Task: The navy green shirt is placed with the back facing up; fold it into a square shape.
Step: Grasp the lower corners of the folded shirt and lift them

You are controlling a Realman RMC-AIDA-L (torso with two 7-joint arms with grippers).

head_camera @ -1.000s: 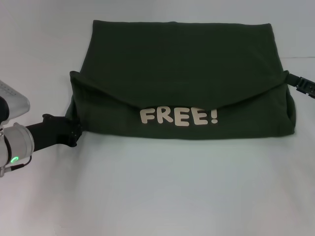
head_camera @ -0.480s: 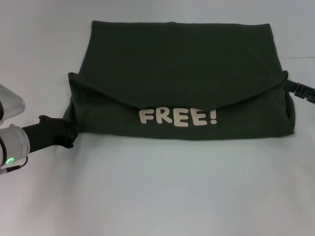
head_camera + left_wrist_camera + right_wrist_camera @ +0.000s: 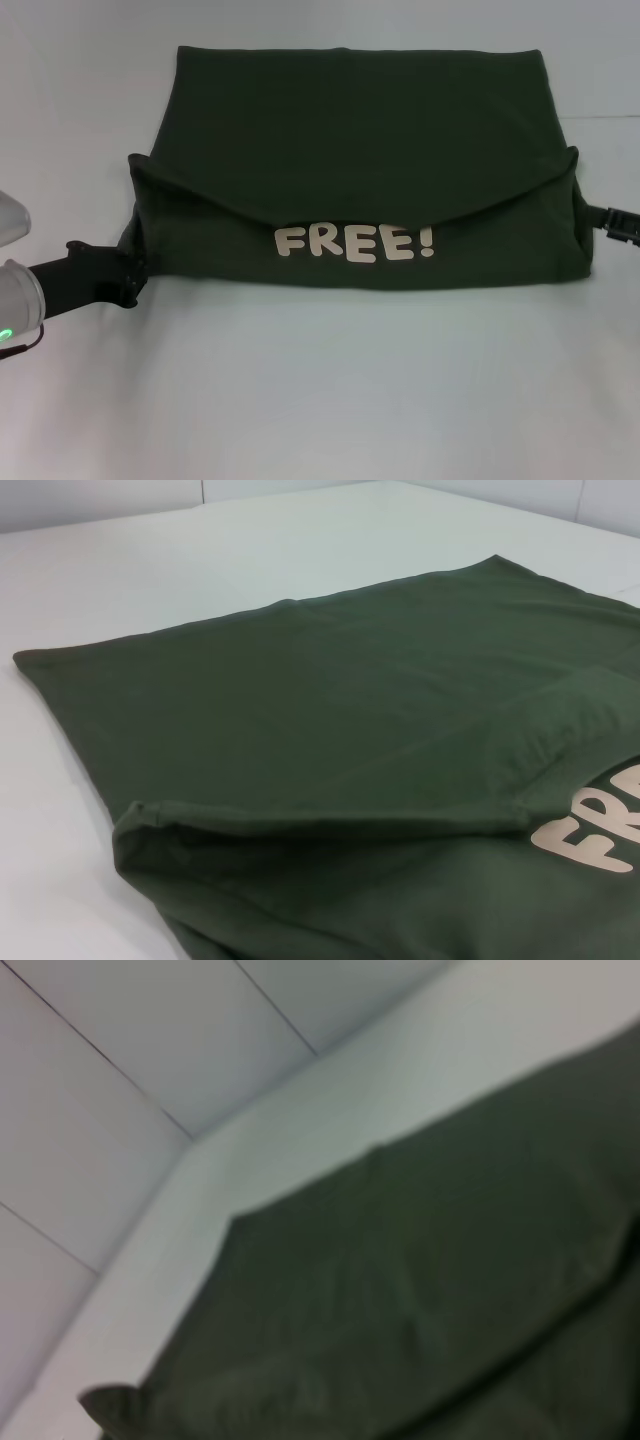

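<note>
The navy green shirt (image 3: 360, 170) lies flat on the white table (image 3: 320, 390), in the far-centre part of the head view. It is dark olive-green soft fabric, partly folded into a wide rectangle. A near layer is turned up over the body, showing cream block letters "FREE!" (image 3: 355, 243) along the near edge. Above the letters, a curved fabric edge sags from both side corners down toward the middle. The far edge is straight and plain.

The long axis of the shirt runs left to right across the table. The letters read upright toward the robot.

In the left wrist view the shirt (image 3: 340, 750) fills most of the picture, with the folded layer forming a rolled lip at the near corner; only the letters "FR" (image 3: 590, 840) are visible, cut off at the picture border. The right wrist view shows only dark cloth (image 3: 420, 1300) against the table and wall panels.

The left gripper (image 3: 128, 272) sits at the near left corner of the shirt, its tip against or under the fabric; finger spacing cannot be determined. The right gripper (image 3: 615, 222) is at the right side of the shirt, cut off by the picture border; its finger spacing cannot be determined either.
</note>
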